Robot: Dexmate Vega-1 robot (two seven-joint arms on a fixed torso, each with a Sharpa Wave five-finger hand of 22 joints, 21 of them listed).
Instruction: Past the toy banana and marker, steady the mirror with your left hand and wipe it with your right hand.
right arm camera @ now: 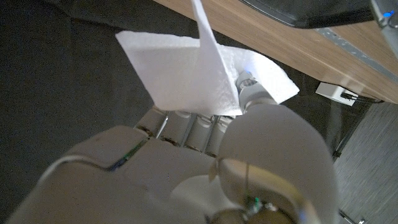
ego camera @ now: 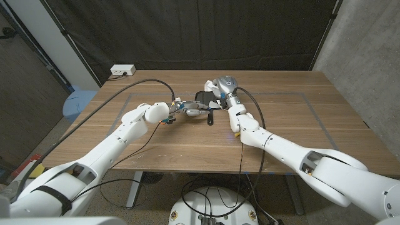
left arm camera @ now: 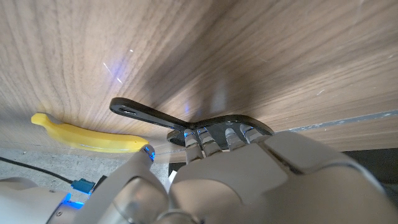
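A black hand mirror [ego camera: 204,100] lies at the table's middle, its handle [ego camera: 210,119] pointing toward the near edge. My left hand [ego camera: 187,109] rests open at the mirror's left side; in the left wrist view its fingers [left arm camera: 214,138] curl over the mirror's rim [left arm camera: 249,122], and the handle [left arm camera: 134,111] sticks out beyond them. My right hand [ego camera: 220,87] grips a white tissue [right arm camera: 193,68] just behind the mirror [right arm camera: 298,12]. The yellow toy banana [left arm camera: 93,138] lies near the handle; a bit of the banana [ego camera: 237,132] peeks from under my right forearm.
A white power strip [ego camera: 122,70] sits at the table's back left corner. Black cables [ego camera: 134,87] arc over the table beside my left arm. A blue object [ego camera: 80,103] stands off the table's left edge. A dark curtain hangs behind.
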